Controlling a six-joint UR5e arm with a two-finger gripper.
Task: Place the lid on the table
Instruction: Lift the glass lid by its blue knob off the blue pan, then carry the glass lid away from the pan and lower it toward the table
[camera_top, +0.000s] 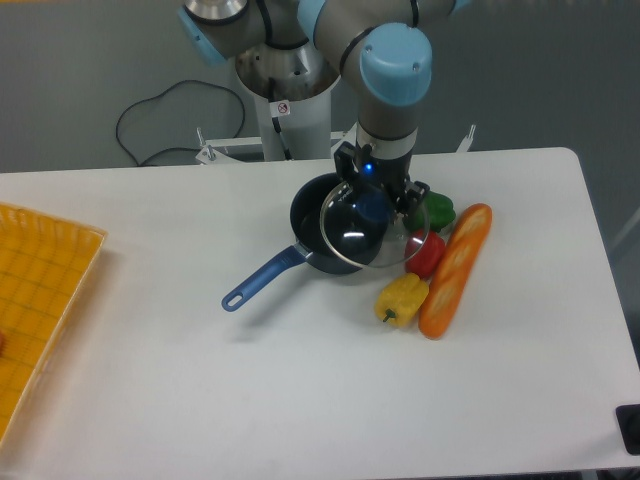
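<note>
The round clear glass lid (372, 232) with a metal rim hangs tilted above the right side of the dark blue pan (318, 232), partly over the peppers. My gripper (376, 203) is shut on the lid's blue centre knob, coming down from above. The pan sits on the white table (300, 380) with its long blue handle pointing to the lower left.
A green pepper (437, 211), a red pepper (428, 254), a yellow pepper (402, 299) and an orange baguette-shaped loaf (455, 268) lie right of the pan. A yellow gridded tray (40, 300) sits at the left edge. The robot base (285, 90) stands behind.
</note>
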